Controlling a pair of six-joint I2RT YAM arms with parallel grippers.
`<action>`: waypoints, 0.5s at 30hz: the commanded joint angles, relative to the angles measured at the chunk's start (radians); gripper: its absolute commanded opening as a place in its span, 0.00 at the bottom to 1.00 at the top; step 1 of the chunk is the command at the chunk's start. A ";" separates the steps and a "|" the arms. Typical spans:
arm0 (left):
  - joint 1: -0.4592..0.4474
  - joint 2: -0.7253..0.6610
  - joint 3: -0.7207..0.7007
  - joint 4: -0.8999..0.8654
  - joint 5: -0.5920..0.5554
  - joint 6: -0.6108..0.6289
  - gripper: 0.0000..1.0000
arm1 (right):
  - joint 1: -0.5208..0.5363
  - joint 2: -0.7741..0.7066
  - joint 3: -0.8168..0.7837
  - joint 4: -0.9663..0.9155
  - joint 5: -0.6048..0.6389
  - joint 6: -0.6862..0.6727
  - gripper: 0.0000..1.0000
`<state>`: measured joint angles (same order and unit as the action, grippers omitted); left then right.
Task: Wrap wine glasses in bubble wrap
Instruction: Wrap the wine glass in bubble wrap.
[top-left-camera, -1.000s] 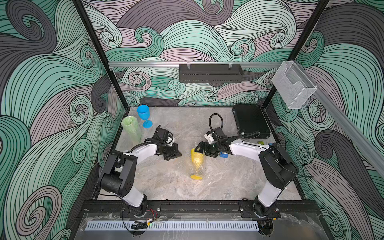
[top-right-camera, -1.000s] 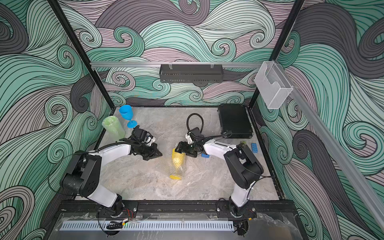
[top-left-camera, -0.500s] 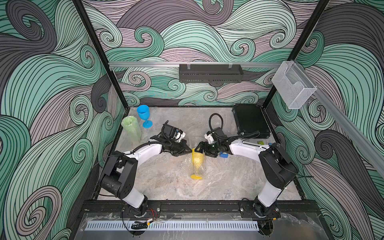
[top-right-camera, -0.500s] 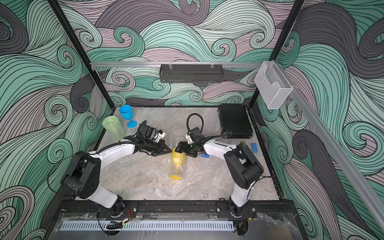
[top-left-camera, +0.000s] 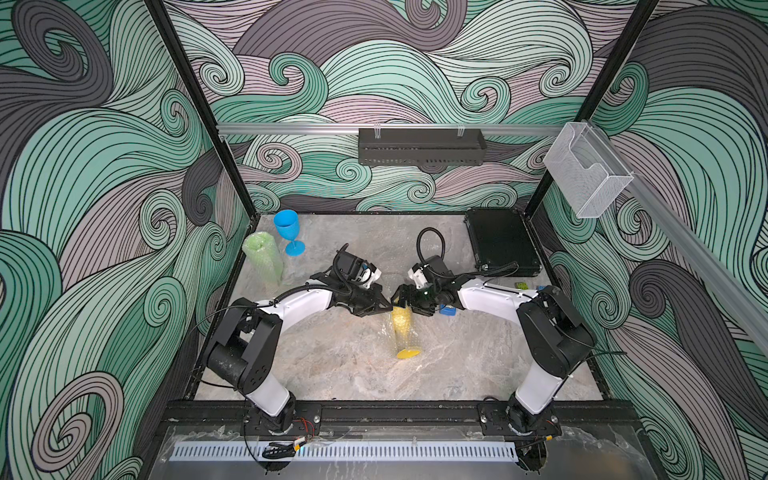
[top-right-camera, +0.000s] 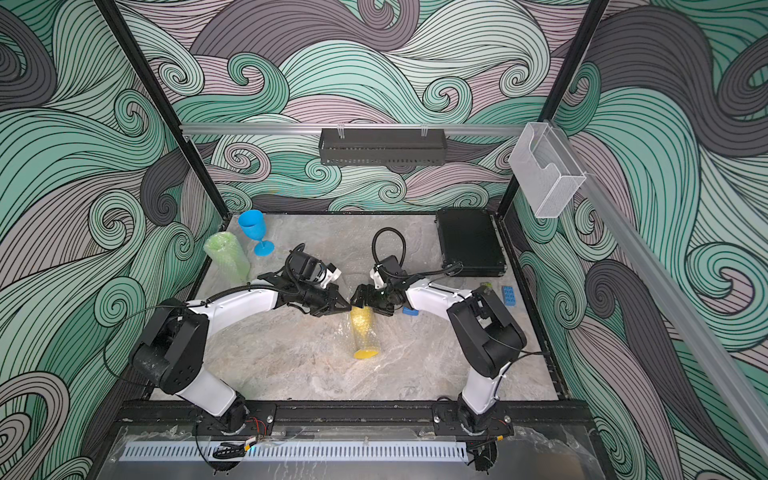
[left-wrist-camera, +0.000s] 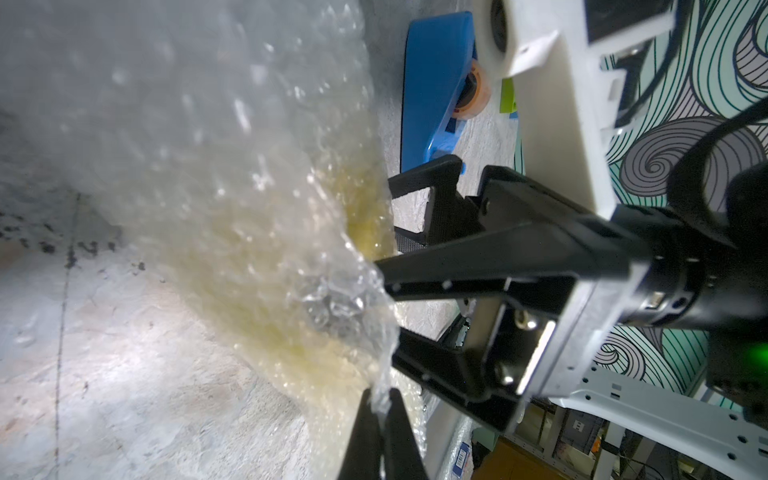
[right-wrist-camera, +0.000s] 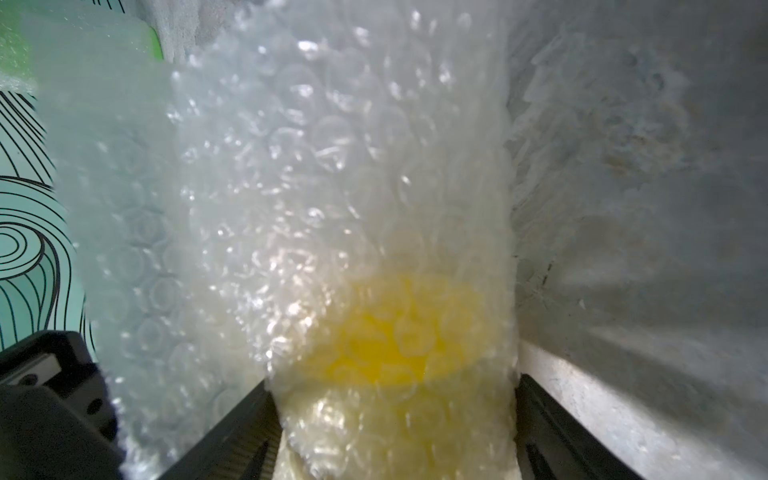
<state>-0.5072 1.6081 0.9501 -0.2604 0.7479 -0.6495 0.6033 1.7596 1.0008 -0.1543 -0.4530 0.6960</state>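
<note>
The yellow wine glass (top-left-camera: 403, 328) (top-right-camera: 362, 332) lies on the table in bubble wrap (left-wrist-camera: 232, 166) (right-wrist-camera: 291, 166), its bare foot (top-left-camera: 408, 353) toward the front. My right gripper (top-left-camera: 405, 300) (right-wrist-camera: 392, 382) is closed on its wrapped bowl, one finger on each side. My left gripper (top-left-camera: 388, 308) (left-wrist-camera: 381, 399) is shut on a bunched edge of the wrap beside the bowl. The green wine glass (top-left-camera: 262, 257), wrapped, stands at the back left. The blue wine glass (top-left-camera: 289, 230) stands bare next to it.
A blue tape dispenser (top-left-camera: 446, 309) (left-wrist-camera: 436, 95) lies partly under my right wrist. A black case (top-left-camera: 500, 243) sits at the back right. A black shelf (top-left-camera: 419, 145) and a wire basket (top-left-camera: 586, 170) hang on the walls.
My left arm has swung right from the table's left-middle to the yellow wine glass, and its tip now pinches the wrap. The right arm has stayed put, and the glass has shifted a little to the right.
</note>
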 joint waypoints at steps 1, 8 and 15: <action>-0.017 0.031 0.043 0.013 0.053 -0.021 0.00 | 0.008 0.036 -0.003 -0.077 0.047 0.009 0.85; -0.022 0.068 0.071 0.001 0.048 -0.033 0.03 | 0.010 0.031 -0.006 -0.079 0.046 0.008 0.85; -0.031 0.094 0.095 -0.008 0.056 -0.048 0.09 | 0.010 0.031 -0.006 -0.079 0.045 0.008 0.84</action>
<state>-0.5236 1.6867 0.9993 -0.2813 0.7757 -0.6853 0.6071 1.7622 1.0027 -0.1543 -0.4515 0.7021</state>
